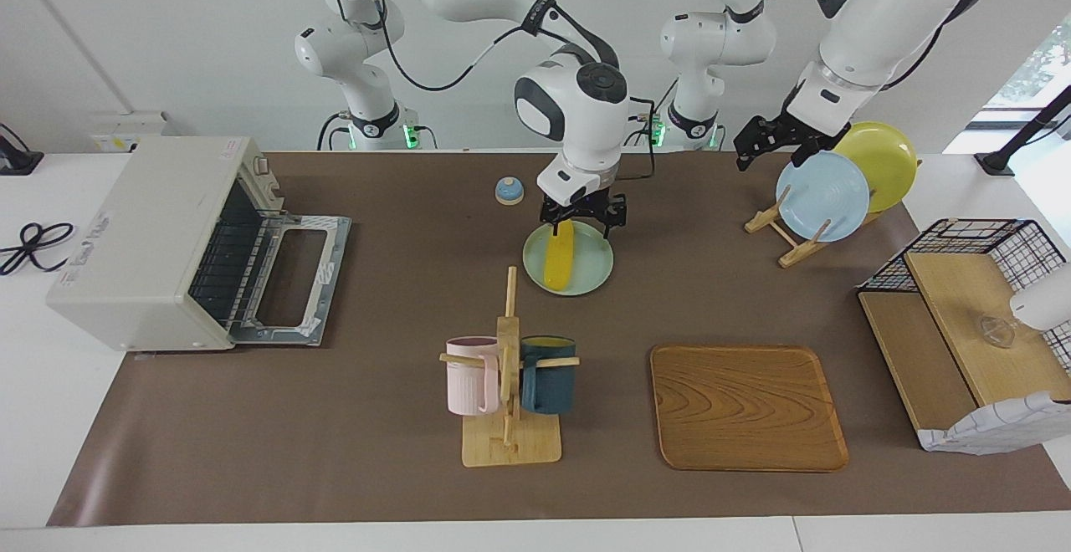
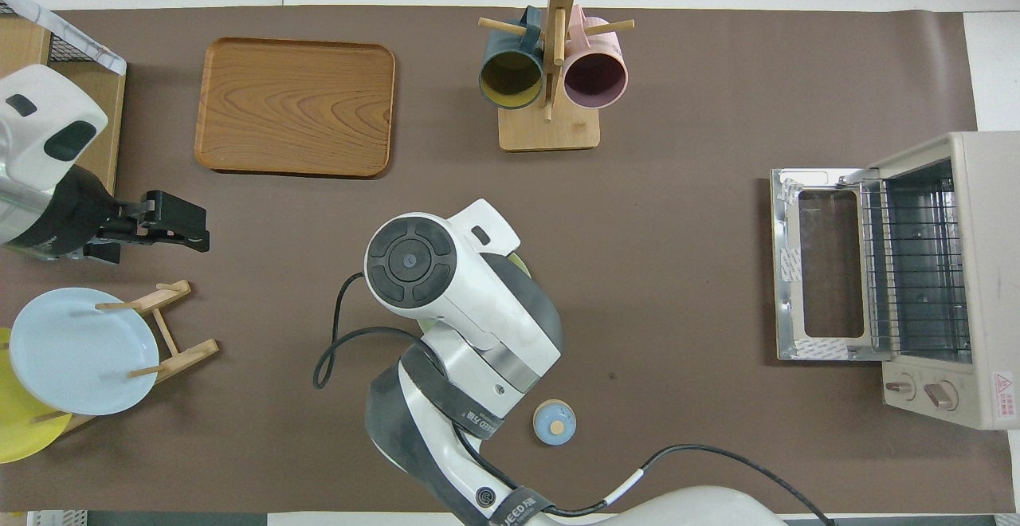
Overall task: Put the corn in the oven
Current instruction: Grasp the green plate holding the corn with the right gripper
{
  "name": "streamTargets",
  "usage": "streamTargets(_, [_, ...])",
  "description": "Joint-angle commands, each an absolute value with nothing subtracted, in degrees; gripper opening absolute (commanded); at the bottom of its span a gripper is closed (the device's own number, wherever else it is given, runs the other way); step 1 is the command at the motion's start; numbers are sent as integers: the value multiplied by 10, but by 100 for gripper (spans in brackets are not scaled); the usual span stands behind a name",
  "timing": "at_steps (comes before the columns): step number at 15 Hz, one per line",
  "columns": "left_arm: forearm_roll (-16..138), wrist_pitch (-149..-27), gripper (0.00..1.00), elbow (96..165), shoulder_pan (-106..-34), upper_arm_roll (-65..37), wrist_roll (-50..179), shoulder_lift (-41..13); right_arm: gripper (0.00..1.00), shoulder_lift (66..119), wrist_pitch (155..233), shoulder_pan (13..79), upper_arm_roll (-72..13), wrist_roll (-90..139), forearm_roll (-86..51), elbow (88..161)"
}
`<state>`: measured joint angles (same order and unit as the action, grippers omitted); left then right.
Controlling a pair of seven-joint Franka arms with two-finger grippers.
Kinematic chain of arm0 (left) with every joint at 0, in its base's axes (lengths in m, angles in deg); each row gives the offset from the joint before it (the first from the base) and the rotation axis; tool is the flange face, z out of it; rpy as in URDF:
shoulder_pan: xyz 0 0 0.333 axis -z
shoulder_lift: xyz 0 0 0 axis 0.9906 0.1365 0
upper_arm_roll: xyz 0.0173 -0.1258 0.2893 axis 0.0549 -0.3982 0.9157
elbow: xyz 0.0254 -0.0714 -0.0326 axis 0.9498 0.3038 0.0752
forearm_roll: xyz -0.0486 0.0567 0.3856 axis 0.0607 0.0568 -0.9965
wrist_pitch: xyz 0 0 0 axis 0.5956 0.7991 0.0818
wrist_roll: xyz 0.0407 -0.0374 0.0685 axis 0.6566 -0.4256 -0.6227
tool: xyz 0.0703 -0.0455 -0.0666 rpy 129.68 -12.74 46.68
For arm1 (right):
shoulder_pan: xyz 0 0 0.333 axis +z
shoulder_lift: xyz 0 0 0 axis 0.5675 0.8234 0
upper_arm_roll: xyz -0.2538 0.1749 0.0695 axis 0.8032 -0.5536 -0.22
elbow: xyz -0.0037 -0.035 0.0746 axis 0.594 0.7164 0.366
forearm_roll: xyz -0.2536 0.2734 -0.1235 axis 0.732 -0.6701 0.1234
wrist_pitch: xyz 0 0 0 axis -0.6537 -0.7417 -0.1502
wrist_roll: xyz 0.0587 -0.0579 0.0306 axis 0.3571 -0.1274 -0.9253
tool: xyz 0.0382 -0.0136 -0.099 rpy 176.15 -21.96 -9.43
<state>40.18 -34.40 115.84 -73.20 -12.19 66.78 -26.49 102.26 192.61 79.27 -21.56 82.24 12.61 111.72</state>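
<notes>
The yellow corn (image 1: 559,258) lies on a pale green plate (image 1: 596,272) in the middle of the table. My right gripper (image 1: 583,219) is low over the corn's end nearer to the robots, fingers open on either side of it. In the overhead view the right arm hides the corn; only a sliver of the plate (image 2: 519,264) shows. The off-white oven (image 1: 142,238) stands at the right arm's end of the table, its door (image 1: 293,278) folded down flat and the wire rack showing; it also shows in the overhead view (image 2: 968,159). My left gripper (image 1: 750,147) is moving in the air beside the plate rack.
A wooden mug rack (image 1: 509,376) with a pink and a dark blue mug stands farther from the robots than the plate. A wooden tray (image 1: 746,406) lies beside it. A plate rack holds a blue plate (image 1: 822,195) and a yellow plate (image 1: 883,163). A small blue bell (image 1: 509,191) sits near the robots.
</notes>
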Motion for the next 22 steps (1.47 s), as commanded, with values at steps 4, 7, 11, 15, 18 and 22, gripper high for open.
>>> streamTargets(4, [383,-354,100,1132,-720,-116,689,-241,100,1059,1989,813,-218,843,130,1114])
streamTargets(7, [381,-342,100,1130,-727,-122,701,-241,100,1059,1992,819,-218,843,136,1123])
streamTargets(11, [368,-351,100,1129,-750,-131,747,-239,100,1092,1974,842,-217,844,159,1085])
streamTargets(15, [371,-359,100,1130,-751,-129,745,-241,100,1142,1921,846,-218,843,188,1010])
streamTargets(18, [372,-363,100,1134,-751,-129,744,-243,100,1197,1927,867,-217,845,207,977])
streamTargets(22, [372,-364,100,1135,-750,-129,745,-243,100,1193,1926,856,-217,863,195,978])
